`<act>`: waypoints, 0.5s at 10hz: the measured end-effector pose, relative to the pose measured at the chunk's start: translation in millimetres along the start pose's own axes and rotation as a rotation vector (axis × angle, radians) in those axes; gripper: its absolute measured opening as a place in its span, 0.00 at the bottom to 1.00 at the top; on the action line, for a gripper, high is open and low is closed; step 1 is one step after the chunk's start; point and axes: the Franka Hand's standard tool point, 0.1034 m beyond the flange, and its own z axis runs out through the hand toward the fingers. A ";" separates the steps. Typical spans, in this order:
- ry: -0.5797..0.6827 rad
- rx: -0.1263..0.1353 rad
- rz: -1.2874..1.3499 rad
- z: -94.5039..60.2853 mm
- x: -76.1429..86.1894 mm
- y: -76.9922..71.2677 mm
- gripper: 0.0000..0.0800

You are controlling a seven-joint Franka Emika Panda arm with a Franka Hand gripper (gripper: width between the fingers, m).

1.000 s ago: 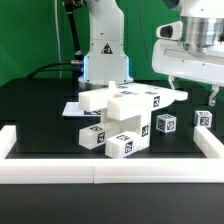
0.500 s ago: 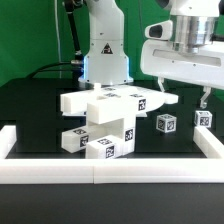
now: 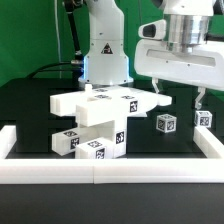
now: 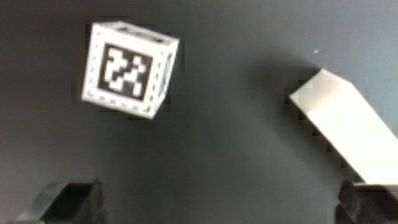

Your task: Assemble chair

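The chair [image 3: 97, 122] is a stack of matte white tagged slabs and blocks left of centre in the exterior view. My gripper [image 3: 179, 96] hangs open to its right, with one finger [image 3: 153, 90] close beside the top slab's right end; I cannot tell whether they touch. Two small tagged cubes [image 3: 166, 124] [image 3: 204, 118] stand on the black table under and right of the gripper. In the wrist view, a tagged cube [image 4: 130, 68] and a white bar end [image 4: 347, 115] lie below the open gripper [image 4: 221, 205], with nothing between its fingers.
A plain white border rail [image 3: 100, 176] runs along the table's front and turns up both sides. The white robot base [image 3: 105, 50] stands behind the chair, with a green backdrop behind it.
The chair stack has slid toward the exterior view's left and turned a little. My gripper has moved left with it, still open. Both cubes have stayed put.
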 end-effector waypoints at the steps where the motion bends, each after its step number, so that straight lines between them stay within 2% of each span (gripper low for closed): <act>1: -0.004 -0.003 0.013 0.4 -11.7 -2.5 0.81; 4: -0.003 -0.012 0.042 7.5 -57.1 -8.1 0.81; 5: -0.002 -0.015 0.045 9.1 -66.2 -10.9 0.81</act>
